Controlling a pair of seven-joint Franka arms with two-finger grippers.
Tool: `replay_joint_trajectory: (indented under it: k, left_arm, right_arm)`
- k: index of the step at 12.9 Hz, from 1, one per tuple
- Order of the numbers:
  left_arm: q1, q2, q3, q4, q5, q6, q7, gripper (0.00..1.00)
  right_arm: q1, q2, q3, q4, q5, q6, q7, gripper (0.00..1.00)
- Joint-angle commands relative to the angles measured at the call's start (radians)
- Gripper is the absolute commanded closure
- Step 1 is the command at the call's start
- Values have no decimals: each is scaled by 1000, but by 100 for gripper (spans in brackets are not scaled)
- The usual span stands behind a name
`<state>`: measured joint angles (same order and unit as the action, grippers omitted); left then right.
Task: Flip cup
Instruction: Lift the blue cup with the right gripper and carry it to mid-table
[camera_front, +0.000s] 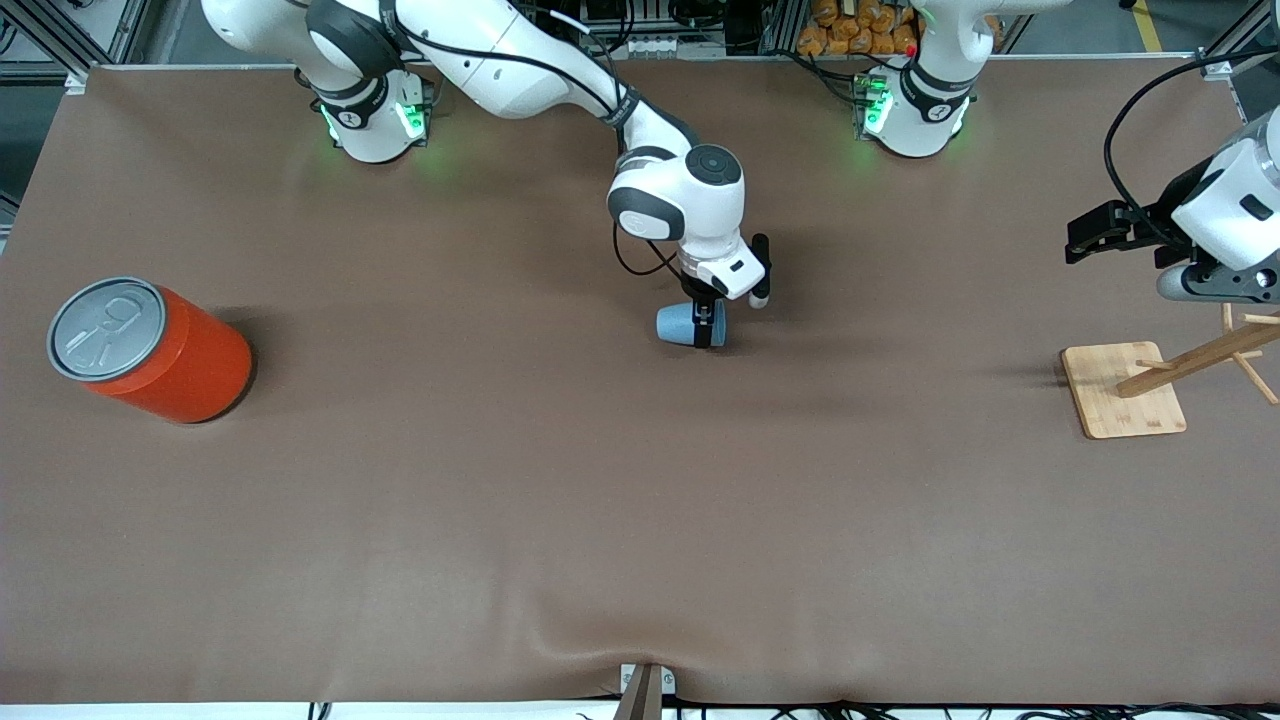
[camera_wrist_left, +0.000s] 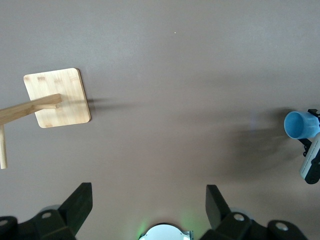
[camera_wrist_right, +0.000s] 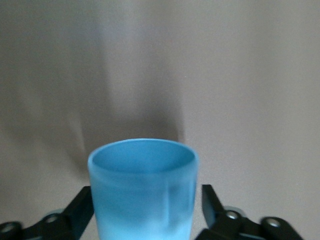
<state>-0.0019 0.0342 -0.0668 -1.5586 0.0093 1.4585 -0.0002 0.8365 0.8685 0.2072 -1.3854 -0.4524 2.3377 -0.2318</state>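
The light blue cup (camera_front: 678, 325) lies on its side at the middle of the table, its mouth toward the left arm's end. My right gripper (camera_front: 708, 325) reaches down from above and is opening around it, one black finger on each side of its wall. In the right wrist view the cup (camera_wrist_right: 143, 192) fills the gap between the fingers (camera_wrist_right: 82, 207), its darker blue inside showing. I cannot tell whether it touches the table. The cup also shows in the left wrist view (camera_wrist_left: 301, 125). My left gripper (camera_front: 1215, 285) waits open and empty over the wooden stand, its fingers (camera_wrist_left: 75, 205) wide apart.
A large orange-red can (camera_front: 150, 350) with a grey lid stands at the right arm's end of the table. A wooden peg stand on a square bamboo base (camera_front: 1122, 388) stands at the left arm's end and shows in the left wrist view (camera_wrist_left: 57, 97).
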Motion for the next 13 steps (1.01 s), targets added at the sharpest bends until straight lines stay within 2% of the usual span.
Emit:
replay_joint_trajectory:
  k: [1, 8, 10, 13]
  left_arm:
    - [0, 4, -2, 6, -3, 3, -11, 0]
    - [0, 6, -2, 5, -3, 3, -11, 0]
    - [0, 6, -2, 5, -3, 3, -11, 0]
    - [0, 7, -2, 5, -3, 3, -11, 0]
  right_arm:
    - [4, 17, -2, 28, -17, 0, 6, 0]
    - [-2, -8, 1, 25, -8, -21, 9, 0]
    - [-2, -29, 21, 25, -5, -84, 11, 0]
    - [-7, -97, 82, 25, -5, -203, 11, 0]
